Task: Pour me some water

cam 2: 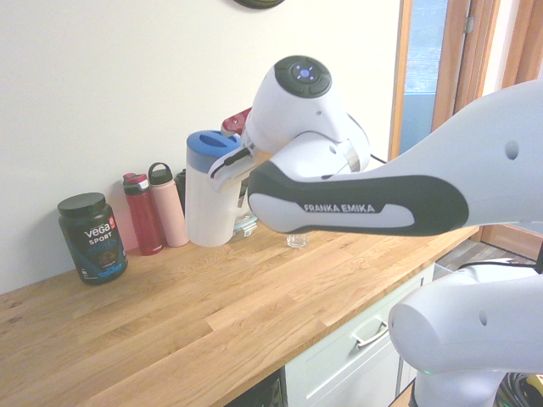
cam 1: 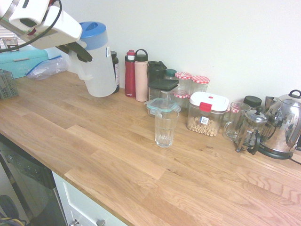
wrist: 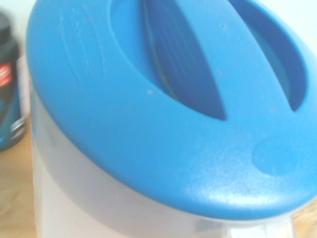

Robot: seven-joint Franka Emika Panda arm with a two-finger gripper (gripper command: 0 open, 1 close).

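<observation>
First exterior view: gripper clamps the tilted jug's handle.
Its fingers are closed; the clear glass stands apart, toward four o'clock of the jug.

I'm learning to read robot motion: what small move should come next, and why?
Probably carry the jug on away from the drinking glass and lower it to the counter to set it down: the gripper has its handle, and the glass stands well off to one side.

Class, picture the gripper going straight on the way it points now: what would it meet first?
Most likely the body of the jug, whose handle the gripper holds; any gap between them is unclear.
</observation>
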